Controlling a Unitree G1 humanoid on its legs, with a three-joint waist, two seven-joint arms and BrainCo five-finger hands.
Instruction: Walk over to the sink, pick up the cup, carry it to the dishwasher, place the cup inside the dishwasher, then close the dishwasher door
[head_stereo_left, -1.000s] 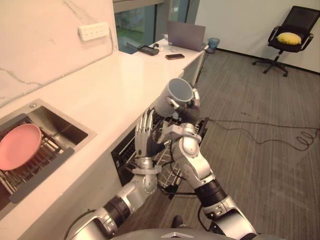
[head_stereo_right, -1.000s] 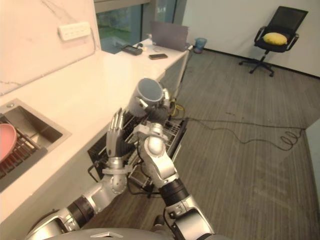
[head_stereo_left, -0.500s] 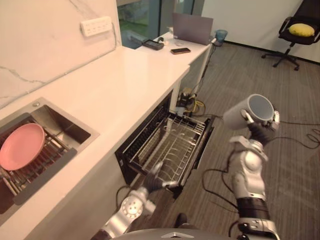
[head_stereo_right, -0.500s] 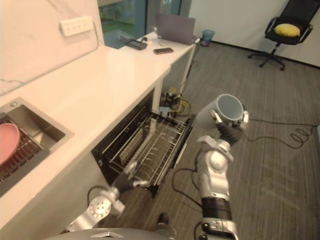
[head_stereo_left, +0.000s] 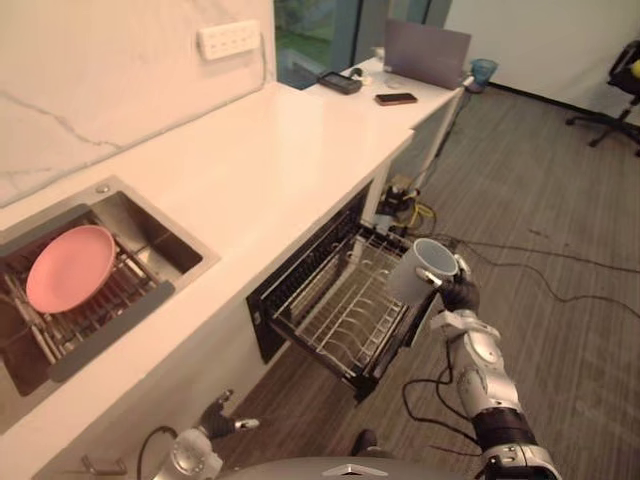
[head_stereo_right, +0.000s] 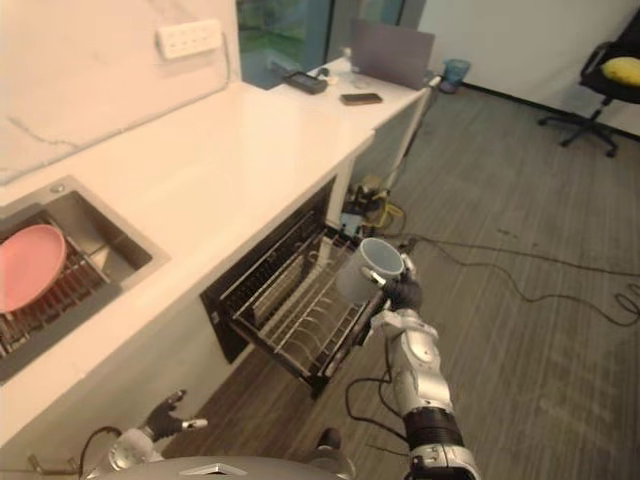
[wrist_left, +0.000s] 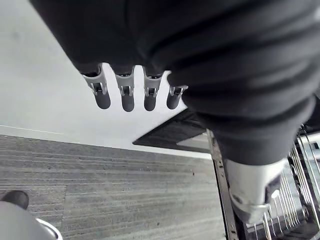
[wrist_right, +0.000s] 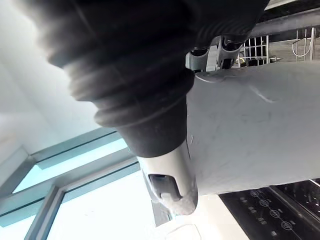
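Worktop (head_stereo_left: 250, 150) directly above the dishwasher rack (head_stereo_left: 340, 305), which is drawn out from under it. Carry leg judged near its end; placing comes next.

Grey cup (head_stereo_left: 412, 272) in the air at the rack's outer edge, just above it, not touching. Long axis tilted: mouth up and away from the rack, base down toward it. Gripped by right hand (head_stereo_left: 458, 293), curled round it on the side away from the rack.

Idle left hand (head_stereo_left: 215, 425) low, well short of the rack, fingers (wrist_left: 125, 95) straight, loosely spread.

Next: lower over the wires, seat, release.
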